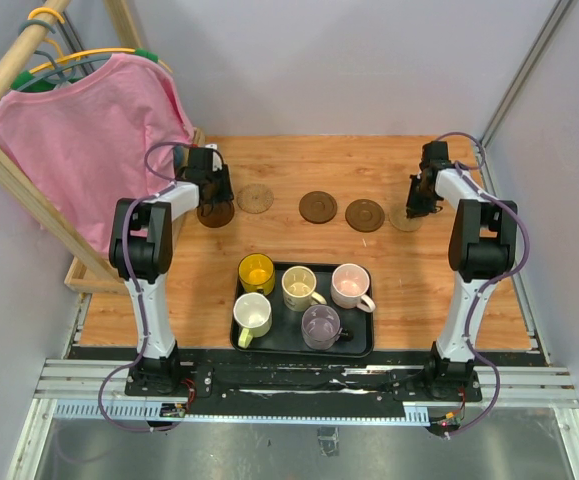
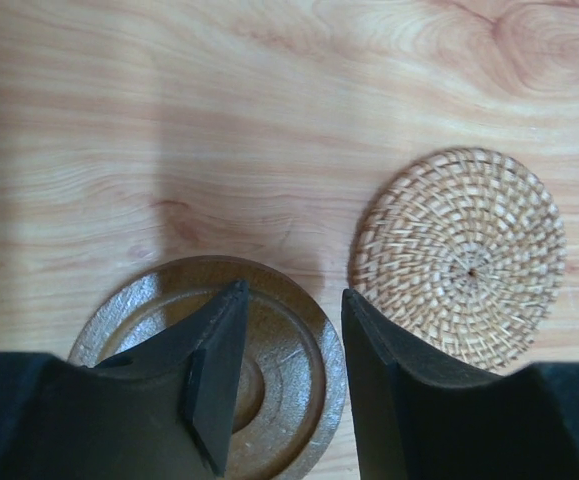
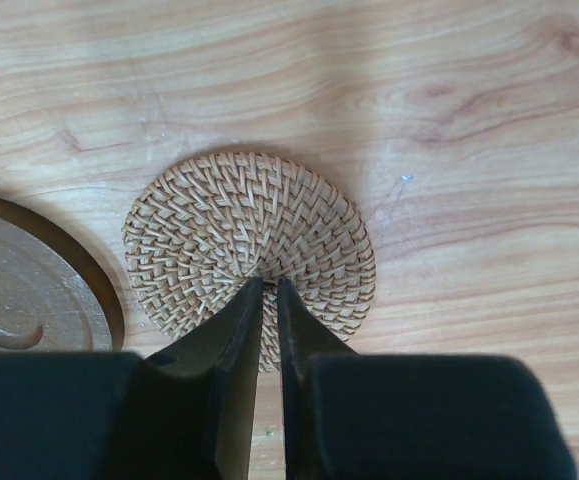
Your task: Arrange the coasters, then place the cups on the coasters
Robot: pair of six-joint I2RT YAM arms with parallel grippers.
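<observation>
While the five cups [image 1: 299,288] sit in the black tray [image 1: 287,342], the left gripper [image 2: 294,292], jaws partly apart and empty, hangs over a dark brown coaster [image 2: 289,380]. The right gripper [image 3: 269,283], jaws nearly closed, points at a woven coaster [image 3: 249,215] at the row's right end.

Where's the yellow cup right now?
In the top view, the yellow cup sits in the far left corner of the tray, just left of the cream cup and behind the white cup.
</observation>
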